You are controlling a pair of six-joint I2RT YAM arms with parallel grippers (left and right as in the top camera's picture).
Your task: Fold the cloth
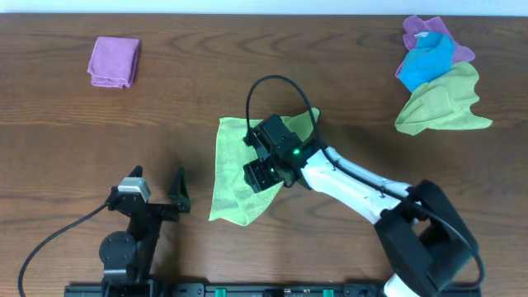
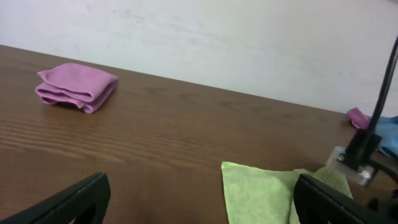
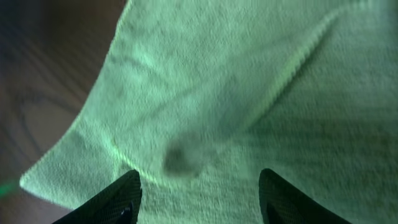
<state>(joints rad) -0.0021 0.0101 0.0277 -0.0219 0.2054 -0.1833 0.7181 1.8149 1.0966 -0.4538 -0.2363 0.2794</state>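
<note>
My green cloth (image 1: 233,177) lies in the middle of the table (image 1: 82,124). I think it is not folded yet. It looks mostly flat, and the right wrist view shows a long wrinkle running across it.

My right gripper (image 1: 262,172) hangs right over the cloth. Its two fingers (image 3: 121,200) are spread apart with nothing between them, and green fills the view under them. I cannot tell if the tips touch the cloth.

My left gripper (image 1: 158,188) sits on the near left side, near the cloth but apart from it. Its fingers (image 2: 68,202) are spread wide too and hold nothing.

Here is what could go wrong. The right gripper is over the middle of the cloth, not over an edge or a corner. If I pinch there, the cloth may bunch up into a lump and not fold over flat. If I go down too little, the fingers may grab only fluff and the cloth could slip out. If I go down too hard, the tips could scrape the wood. If I pull with one gripper only, the whole cloth may slide along the table. The wrinkle could also get pressed into the fold. My right arm hides the near right part of the cloth from above, so I cannot check it.

The pink folded cloth (image 1: 114,60) on the far left and the pile of cloths (image 1: 437,78) on the far right are well apart, so I do not worry about them
</note>
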